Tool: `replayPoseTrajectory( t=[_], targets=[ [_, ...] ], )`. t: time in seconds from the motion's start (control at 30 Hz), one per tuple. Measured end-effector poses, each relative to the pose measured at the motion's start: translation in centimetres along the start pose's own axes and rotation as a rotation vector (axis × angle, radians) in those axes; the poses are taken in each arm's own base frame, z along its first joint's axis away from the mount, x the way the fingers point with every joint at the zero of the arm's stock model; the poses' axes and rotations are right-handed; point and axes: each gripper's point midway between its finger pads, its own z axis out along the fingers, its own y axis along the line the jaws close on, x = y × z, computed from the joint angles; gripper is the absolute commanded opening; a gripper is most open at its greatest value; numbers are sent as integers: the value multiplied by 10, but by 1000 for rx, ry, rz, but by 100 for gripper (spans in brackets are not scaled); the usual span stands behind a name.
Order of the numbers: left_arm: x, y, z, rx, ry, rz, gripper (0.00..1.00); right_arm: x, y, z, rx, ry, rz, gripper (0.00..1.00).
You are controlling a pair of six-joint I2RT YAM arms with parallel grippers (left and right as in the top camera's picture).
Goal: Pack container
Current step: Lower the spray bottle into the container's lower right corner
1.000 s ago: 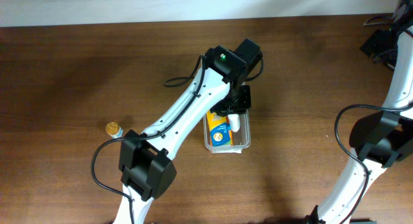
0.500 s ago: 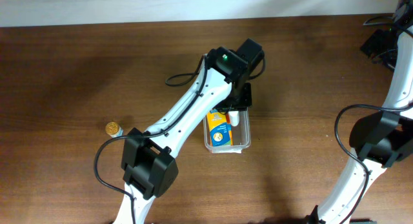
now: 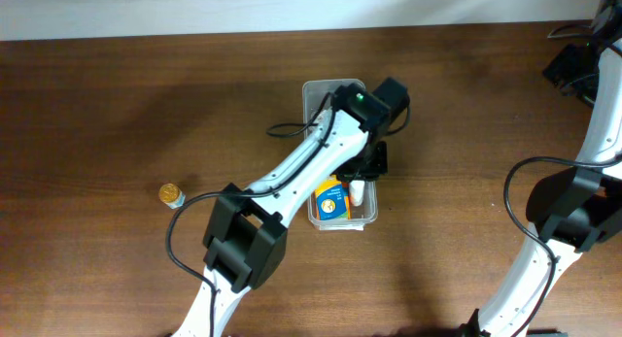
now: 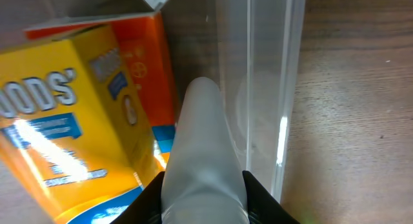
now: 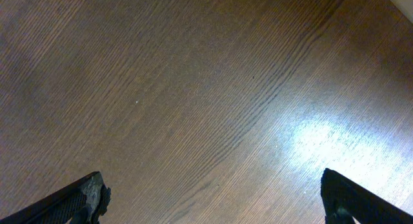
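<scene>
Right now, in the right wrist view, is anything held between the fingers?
No, the right fingers stand wide apart, with only the table between them.

Left hand (image 3: 366, 170) inside the clear container (image 3: 316, 92)
A white tube (image 3: 358, 191) is gripped beside a yellow box (image 3: 330, 202); a gold object (image 3: 171, 193) is seen apart on the worktop (image 3: 117, 114).
</scene>
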Motion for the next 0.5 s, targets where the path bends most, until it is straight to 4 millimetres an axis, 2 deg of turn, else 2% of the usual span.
replayPoseTrajectory(
  t=[0.5],
  targets=[
    [1,-1,2,0,5,3,23,0,0,0,0,0,0,98]
  ],
)
